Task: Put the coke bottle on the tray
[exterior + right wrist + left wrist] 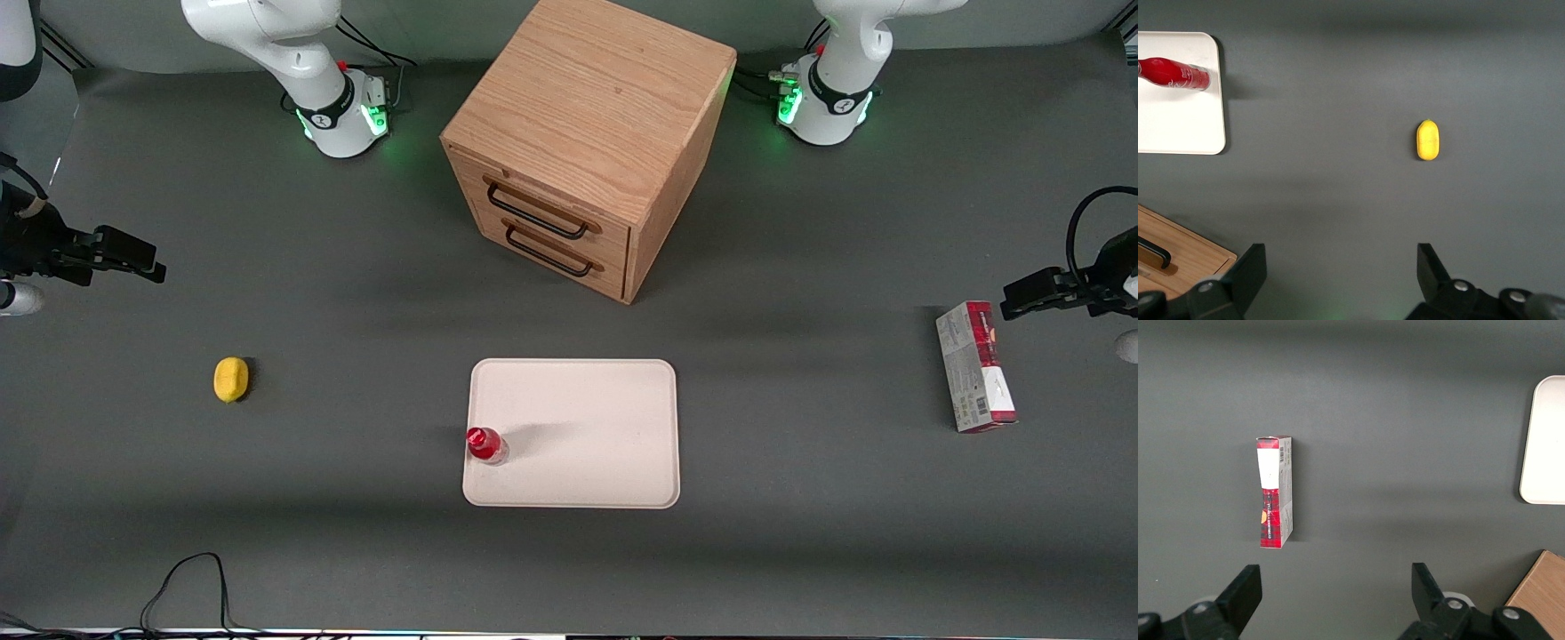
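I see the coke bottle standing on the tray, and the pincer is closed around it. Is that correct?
Not quite. The coke bottle does stand on the tray, but the pincer is open and far off, toward the working arm's end of the table. The front view shows this.

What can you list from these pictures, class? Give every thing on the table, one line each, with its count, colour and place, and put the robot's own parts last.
coke bottle: one, red, standing upright on the tray near the edge that faces the working arm's end.
tray: one, cream-white, mid-table, nearer the front camera than the cabinet.
drawer cabinet: one, light wood, two dark handles, mid-table.
lemon: one, yellow, on the table toward the working arm's end.
carton: one, red and grey, lying toward the parked arm's end.
hand: one, black, open, empty, above the table at the working arm's end, farther from the camera than the lemon.
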